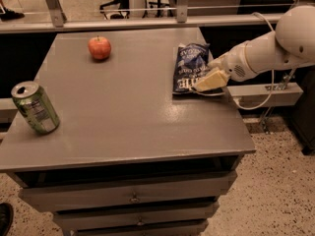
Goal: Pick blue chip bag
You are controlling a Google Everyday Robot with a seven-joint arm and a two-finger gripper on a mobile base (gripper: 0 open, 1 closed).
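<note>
1. Three objects sit on one grey table (123, 127). We have a single camera view, looking down at the table from its front side.
2. Blue chip bag (189, 65): right of centre in the frame, on the far right part of the tabletop. It lies flat and close to the table's right edge. The dark glossy face is up and white lettering shows at its near end.
3. Gripper (204, 82): cream-coloured, entering from the right. It is low over the bag's near right corner and overlaps the bag in the picture. We cannot tell whether it presses on the bag or sits just above it. We also cannot tell how far open it is, or whether it has hold of anything.
4. Arm (275, 48): white and rounded, sloping down from the upper right of the frame to the gripper. A pale cable (256, 102) loops beneath it, off the table's right side.
5. Apple (99, 47): red, upper left of centre, upright on the tabletop and well apart from the bag.
6. Can (35, 107): green, far left of the frame, near the table's left edge. It is well apart from both the apple and the bag.
7. Drawers (133, 198) sit under the tabletop at the bottom of the frame. Speckled floor (275, 181) shows at lower right.
</note>
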